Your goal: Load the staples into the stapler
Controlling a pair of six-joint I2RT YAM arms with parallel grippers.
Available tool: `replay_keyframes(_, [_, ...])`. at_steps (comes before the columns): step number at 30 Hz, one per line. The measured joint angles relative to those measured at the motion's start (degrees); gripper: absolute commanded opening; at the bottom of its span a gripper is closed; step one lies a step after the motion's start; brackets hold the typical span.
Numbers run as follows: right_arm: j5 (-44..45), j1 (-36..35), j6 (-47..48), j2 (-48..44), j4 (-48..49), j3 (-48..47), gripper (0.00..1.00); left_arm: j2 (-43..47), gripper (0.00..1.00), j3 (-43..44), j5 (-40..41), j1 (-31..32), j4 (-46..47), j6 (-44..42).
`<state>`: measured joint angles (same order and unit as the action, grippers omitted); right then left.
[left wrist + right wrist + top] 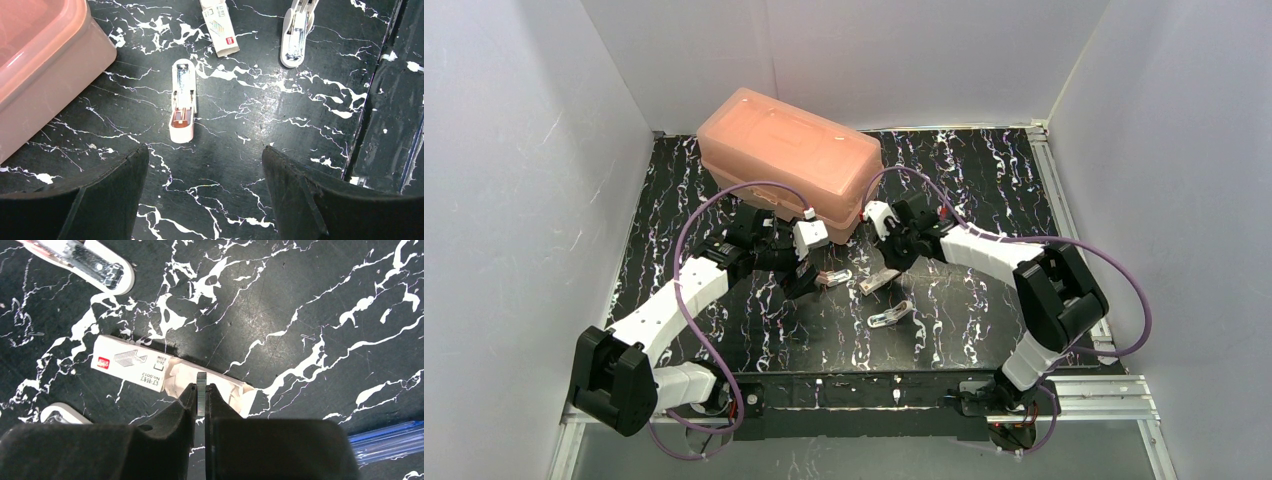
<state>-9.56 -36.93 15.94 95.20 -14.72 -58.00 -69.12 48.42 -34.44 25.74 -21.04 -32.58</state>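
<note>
Right jaws pinch staple strip (201, 392) over staple box (131, 367), red logo (103, 361).

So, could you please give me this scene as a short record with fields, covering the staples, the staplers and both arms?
left fingers: open, holding nothing, above the table near the open stapler
right fingers: shut on a staple strip, over the staple box
staple box: lying flat, one end torn open
open stapler: lying opened, tray facing up
second stapler: lying apart, in front of the staple box
pink container: at the back, lid on
</note>
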Motion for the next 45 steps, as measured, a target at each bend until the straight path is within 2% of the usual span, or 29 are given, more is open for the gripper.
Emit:
replay_keyframes(6, [-5.0, 0.2, 2.6, -3.1, -2.7, -0.6, 0.15, 0.0, 0.82, 0.3, 0.0, -0.8, 0.1, 1.2])
replay_keyframes(12, [-14.1, -0.5, 6.3, -8.3, -5.0, -0.6, 0.17, 0.3, 0.82, 1.0, -1.8, -5.9, 0.5, 4.2])
replay_keyframes(22, [-18.5, -11.3, 8.7, -5.7, -4.7, -0.6, 0.2, 4.2, 0.83, 3.0, -4.4, -12.9, 1.8, 11.6])
replay_keyframes(26, [-18.7, -13.8, 8.7, -0.3, -3.8, -0.8, 0.29, 5.6, 0.83, 3.0, -4.6, -14.0, 1.7, 13.2])
replay_keyframes(28, [-18.8, -14.3, 8.6, 1.9, -3.3, -0.8, 0.41, 6.0, 0.83, 3.0, -4.6, -14.3, 1.6, 13.4])
replay_keyframes(31, [-18.6, -14.8, 8.7, 3.6, -3.1, -0.8, 0.53, 6.6, 0.83, 3.0, -4.5, -14.6, 1.1, 13.4])
replay_keyframes(34, [-18.4, -14.9, 9.1, 3.5, -2.8, -1.2, 0.55, 7.0, 0.83, 3.0, -4.5, -14.8, 0.5, 13.3])
replay_keyframes(41, [-17.6, -14.8, 10.3, 1.7, -1.6, -1.5, 0.52, 7.9, 0.83, 3.0, -4.3, -15.3, -0.2, 13.3])
replay_keyframes(45, [-16.7, -14.8, 12.1, 0.8, -1.7, -1.3, 0.57, 8.2, 0.83, 3.0, -4.3, -15.6, -0.2, 13.3])
